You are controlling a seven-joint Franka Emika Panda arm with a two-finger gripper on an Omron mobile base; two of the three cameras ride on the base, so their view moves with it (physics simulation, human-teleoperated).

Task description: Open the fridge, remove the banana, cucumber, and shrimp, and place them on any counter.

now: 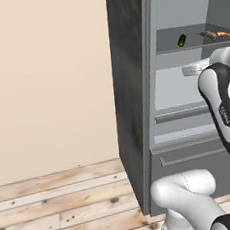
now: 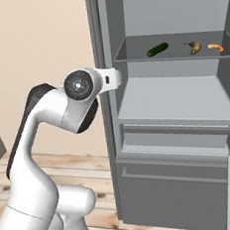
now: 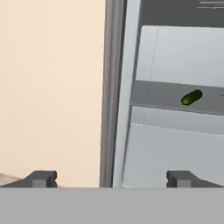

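Cucumber is the nearest of the three to me, so it is the one the reach turns on. It lies on the upper shelf of the open fridge, towards that shelf's left end, with the banana further right and the shrimp beyond that, all in one loose row and apart from one another.

My hand is wide open and holds nothing. In the right base view it sits at the fridge's left edge, level with the space under that shelf, so the cucumber is above me and off to my right, deeper into the compartment. In the hand view the same green shape shows up and right of the gap between my fingertips, while the fridge's left wall runs straight up the middle of what I see.

Its long axis is slanted across the shelf, one end nearer the front and left, the other further back and right. I judge I will have to rise, shift right past the wall, and turn the wrist so my fingers close across its short width, not along its length.
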